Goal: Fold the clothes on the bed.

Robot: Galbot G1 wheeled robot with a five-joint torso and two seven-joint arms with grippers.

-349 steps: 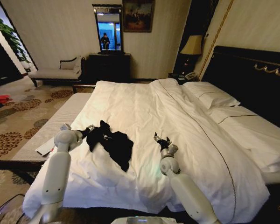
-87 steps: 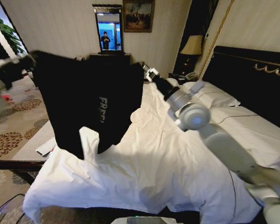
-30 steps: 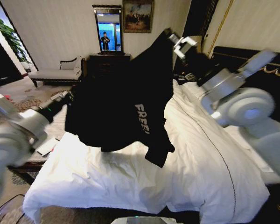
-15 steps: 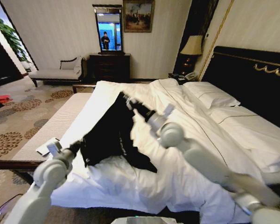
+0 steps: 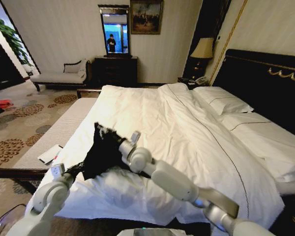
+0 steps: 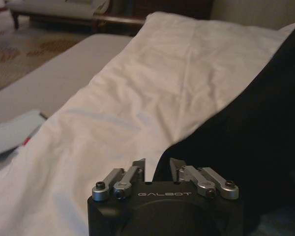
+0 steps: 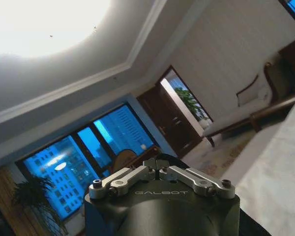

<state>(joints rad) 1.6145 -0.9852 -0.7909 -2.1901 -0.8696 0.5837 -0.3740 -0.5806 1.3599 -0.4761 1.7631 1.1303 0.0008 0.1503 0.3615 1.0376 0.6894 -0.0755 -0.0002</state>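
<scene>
The black T-shirt (image 5: pixel 104 152) hangs bunched, lower left of centre in the head view, over the white duvet (image 5: pixel 187 132) near the bed's (image 5: pixel 265 73) left edge. The right gripper (image 5: pixel 101 132) pinches its top corner, fingers closed. The left gripper (image 5: pixel 78 167), lower left, is opening at the shirt's lower edge, fabric beside its fingers (image 6: pixel 137 167).

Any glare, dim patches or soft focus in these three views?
Right wrist view: the ceiling light blows out to white glare. Left wrist view: dim and soft, the T-shirt a featureless black mass. Head view: evenly lit, with the lamp glowing.
</scene>
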